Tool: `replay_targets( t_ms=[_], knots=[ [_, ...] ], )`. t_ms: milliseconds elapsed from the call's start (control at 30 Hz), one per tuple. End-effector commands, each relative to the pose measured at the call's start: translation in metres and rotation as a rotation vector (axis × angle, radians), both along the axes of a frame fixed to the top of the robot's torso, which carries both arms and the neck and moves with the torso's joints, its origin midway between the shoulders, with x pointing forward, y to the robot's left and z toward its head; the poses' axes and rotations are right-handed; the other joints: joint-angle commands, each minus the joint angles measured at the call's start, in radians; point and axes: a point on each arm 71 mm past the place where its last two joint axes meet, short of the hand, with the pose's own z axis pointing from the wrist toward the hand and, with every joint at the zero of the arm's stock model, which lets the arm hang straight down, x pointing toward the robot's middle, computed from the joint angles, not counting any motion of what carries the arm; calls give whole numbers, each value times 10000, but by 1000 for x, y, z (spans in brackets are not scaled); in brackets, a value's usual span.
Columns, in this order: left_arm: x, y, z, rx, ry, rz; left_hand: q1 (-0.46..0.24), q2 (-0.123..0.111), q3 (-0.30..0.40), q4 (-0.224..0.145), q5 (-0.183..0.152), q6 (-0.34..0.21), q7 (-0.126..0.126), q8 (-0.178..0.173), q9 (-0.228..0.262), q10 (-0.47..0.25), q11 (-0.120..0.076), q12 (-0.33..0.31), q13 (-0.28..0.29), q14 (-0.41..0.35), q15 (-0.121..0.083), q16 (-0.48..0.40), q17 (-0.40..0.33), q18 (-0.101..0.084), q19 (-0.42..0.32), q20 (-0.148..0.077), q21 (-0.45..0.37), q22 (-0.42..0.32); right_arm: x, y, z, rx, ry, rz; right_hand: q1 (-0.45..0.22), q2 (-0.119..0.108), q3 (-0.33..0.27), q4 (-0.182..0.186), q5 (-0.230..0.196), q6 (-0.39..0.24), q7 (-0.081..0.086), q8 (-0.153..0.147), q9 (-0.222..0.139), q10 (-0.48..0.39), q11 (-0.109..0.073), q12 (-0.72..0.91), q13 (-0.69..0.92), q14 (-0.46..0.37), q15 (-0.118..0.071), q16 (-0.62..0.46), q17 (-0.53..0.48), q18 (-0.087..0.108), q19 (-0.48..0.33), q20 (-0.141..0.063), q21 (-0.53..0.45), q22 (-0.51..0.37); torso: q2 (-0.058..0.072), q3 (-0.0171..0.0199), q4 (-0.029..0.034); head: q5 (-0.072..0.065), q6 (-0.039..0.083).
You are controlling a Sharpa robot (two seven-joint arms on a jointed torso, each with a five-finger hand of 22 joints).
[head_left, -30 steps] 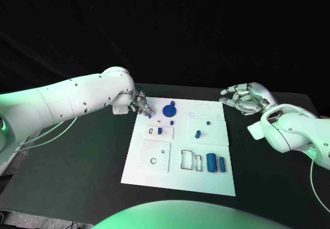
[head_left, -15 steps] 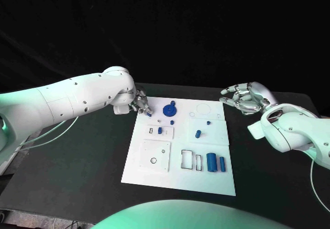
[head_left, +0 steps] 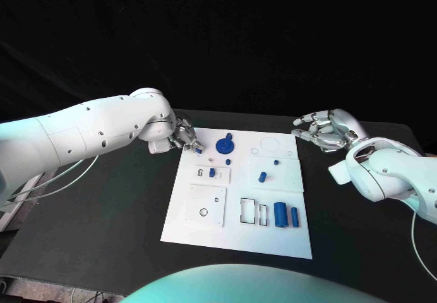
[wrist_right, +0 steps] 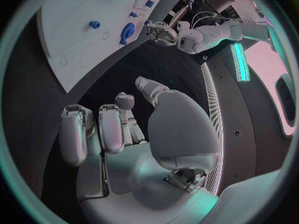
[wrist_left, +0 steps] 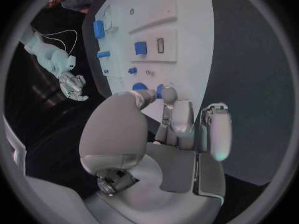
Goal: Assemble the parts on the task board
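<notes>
While the right hand (head_left: 324, 131) hovers off the far right corner of the task board (head_left: 239, 233), fingers loosely curled on nothing, the left hand (head_left: 183, 137) pinches a small blue part (head_left: 199, 151) at the board's far left edge, apparently to seat it.

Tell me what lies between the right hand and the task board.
In the head view, only bare black table lies between the right hand and the near edge of the task board; no part sits in that stretch.
</notes>
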Motion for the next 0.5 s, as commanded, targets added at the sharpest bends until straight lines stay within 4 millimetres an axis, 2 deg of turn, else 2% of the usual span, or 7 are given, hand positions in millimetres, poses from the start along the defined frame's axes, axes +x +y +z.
replay_targets(
  t_ms=[33, 233, 367, 500],
  knots=[
    [-7, -3, 1, -621, 93, 107, -116, 21, 1442, -1394, -65, -81, -3, 59, 343, 65, -14, 46, -18, 7, -62, 14, -7, 57, 240, -60, 45, 1173, 0, 1, -1, -39, 80, 125, -100, -1, -15, 64, 36, -37, -7, 67, -9, -40, -32, 9, 7, 143, 9, -69, -16, 143, -94, -3, -53, 1164, 6, 3, 7, 1, 1],
    [-24, -1, -2, -764, -169, -113, -167, -14, 1530, -1441, -70, -69, -20, 108, 376, 109, -28, 95, 17, 10, -67, 17, -6, 52, 252, -65, 58, 1197, -1, 1, -2, -43, 88, 121, -100, -1, -15, 64, 36, -37, -7, 67, -9, -40, -32, 9, 7, 143, 9, -69, -16, 143, -94, -3, -53, 1164, -4, -2, 8, 18, -41],
    [-36, 0, -5, -1057, -432, -327, -202, -54, 1646, -1501, -57, -64, -33, 151, 404, 154, -41, 158, 80, 11, -78, 17, -6, 48, 263, -74, 68, 1217, 0, 2, -2, -41, 92, 139, -100, -1, -15, 64, 36, -37, -7, 67, -9, -40, -32, 9, 7, 143, 9, -69, -16, 143, -94, -3, -53, 1164, 12, 2, -23, 107, -24],
    [-43, -1, -6, -1142, -921, -625, -243, -113, 1777, -1576, -46, -50, -47, 205, 435, 213, -55, 235, 154, 15, -89, 22, 0, 36, 294, -85, 100, 1271, 0, 2, -2, -45, 102, 143, -100, -1, -15, 64, 36, -37, -7, 67, -9, -40, -32, 9, 7, 143, 9, -69, -16, 143, -94, -3, -53, 1164, 0, -19, 23, 70, -54]
  ],
)
